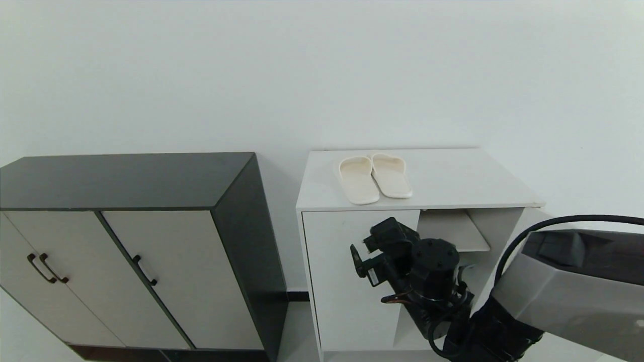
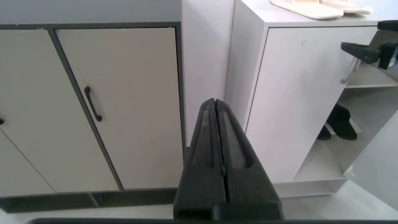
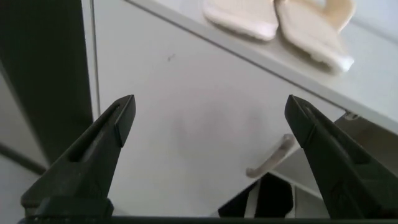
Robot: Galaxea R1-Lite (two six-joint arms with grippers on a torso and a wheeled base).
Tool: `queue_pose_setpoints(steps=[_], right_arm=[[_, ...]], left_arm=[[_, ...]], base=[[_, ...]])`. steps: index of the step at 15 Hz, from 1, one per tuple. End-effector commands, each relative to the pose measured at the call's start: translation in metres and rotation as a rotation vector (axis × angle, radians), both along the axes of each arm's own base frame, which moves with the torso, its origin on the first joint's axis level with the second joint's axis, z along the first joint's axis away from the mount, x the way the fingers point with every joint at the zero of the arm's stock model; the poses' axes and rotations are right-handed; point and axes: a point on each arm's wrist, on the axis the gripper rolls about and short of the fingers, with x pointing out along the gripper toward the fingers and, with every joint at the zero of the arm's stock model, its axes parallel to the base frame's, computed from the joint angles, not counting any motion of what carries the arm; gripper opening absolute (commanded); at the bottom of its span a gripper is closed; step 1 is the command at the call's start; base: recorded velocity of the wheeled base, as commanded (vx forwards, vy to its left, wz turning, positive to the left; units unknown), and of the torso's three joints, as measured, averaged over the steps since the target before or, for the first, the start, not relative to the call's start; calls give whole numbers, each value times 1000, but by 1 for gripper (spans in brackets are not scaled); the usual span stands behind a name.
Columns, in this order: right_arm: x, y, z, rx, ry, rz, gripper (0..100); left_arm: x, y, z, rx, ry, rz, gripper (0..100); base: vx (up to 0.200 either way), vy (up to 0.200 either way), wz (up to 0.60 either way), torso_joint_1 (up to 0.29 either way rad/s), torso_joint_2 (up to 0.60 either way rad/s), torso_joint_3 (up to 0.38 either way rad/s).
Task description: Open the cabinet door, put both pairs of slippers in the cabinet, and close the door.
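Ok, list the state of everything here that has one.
Left end effector: shut, empty.
Right end effector: open, empty.
White cabinet: left door shut, right side open.
Cream slippers: on the white cabinet's top.
Dark slippers: inside the white cabinet.
Black cabinet: doors shut.

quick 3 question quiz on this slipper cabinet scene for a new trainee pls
1. True or false: the pair of cream slide slippers lies on top of the white box-shaped wooden cabinet.
2. Pick one. The right hand, in front of the cabinet's door, is: A) open and holding nothing, B) shut on a slipper, C) shut on the door handle.
3. Fill in: the fingers of the left hand are pressed together, so it is ____.

Key: 1 true; 2 A; 3 shut.
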Motion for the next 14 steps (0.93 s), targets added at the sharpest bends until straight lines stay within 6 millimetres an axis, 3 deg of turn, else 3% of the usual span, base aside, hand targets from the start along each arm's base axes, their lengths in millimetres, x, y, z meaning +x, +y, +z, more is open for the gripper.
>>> queue_pose_setpoints(steps=[1, 4, 6, 8, 12, 14], right_arm=[[-17, -10, 51, 67, 38, 12, 100], [-38, -8, 95, 163, 178, -40, 100], [-37, 1, 119, 256, 199, -106, 100], [-30, 4, 124, 281, 190, -148, 100], [-12, -3, 111, 262, 190, -241, 100], [-11, -3, 110, 265, 189, -243, 100]], left_arm=[[0, 0, 0, 1, 2, -1, 0], [0, 0, 0, 2, 1, -1, 0], [0, 0, 0, 1, 2, -1, 0], [0, 0, 0, 1, 2, -1, 0], [0, 0, 0, 1, 2, -1, 0], [0, 0, 0, 1, 2, -1, 0]], base=[[0, 0, 0, 0, 0, 0], [0, 0, 0, 0, 0, 0], [0, 0, 0, 0, 0, 0], [0, 0, 0, 0, 0, 0], [0, 0, 0, 0, 0, 0], [200, 0, 0, 2, 2, 0]])
